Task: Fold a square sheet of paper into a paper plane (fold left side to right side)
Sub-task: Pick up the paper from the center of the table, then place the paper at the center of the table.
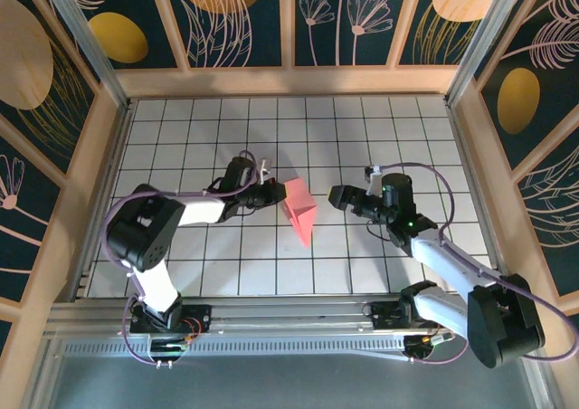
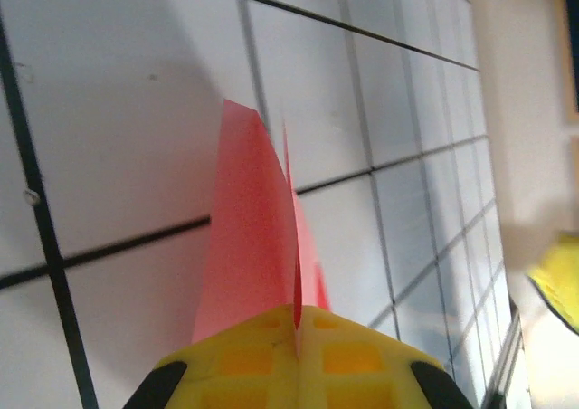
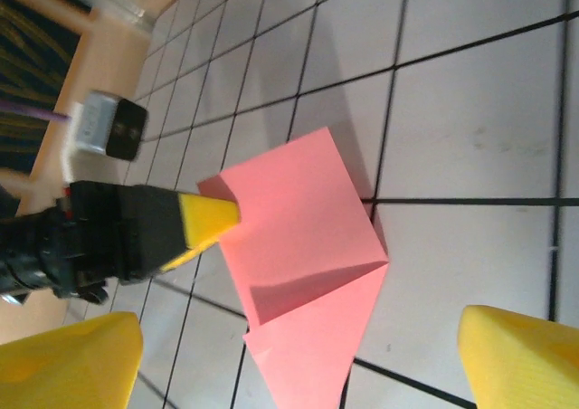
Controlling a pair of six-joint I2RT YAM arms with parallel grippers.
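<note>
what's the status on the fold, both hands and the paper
Left hand shut on the pink paper's edge. Right hand open, off the paper. Paper partly folded, one flap raised. Nothing in the way on the tiled table.

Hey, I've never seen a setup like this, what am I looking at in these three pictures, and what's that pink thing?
These are two robot arms bolted at the near edge of a white tiled table. One picture is taken from a camera above and behind them; the other two come from small cameras on each wrist, so the yellow shapes at the bottom of those are the arm's own fingers. The pink thing is a thin pink-red sheet of paper, partly folded into a pointed shape. The left claw is shut on one edge of the paper, lifting that part off the table. The right claw is open and apart from the paper, facing it from the other side.
</note>
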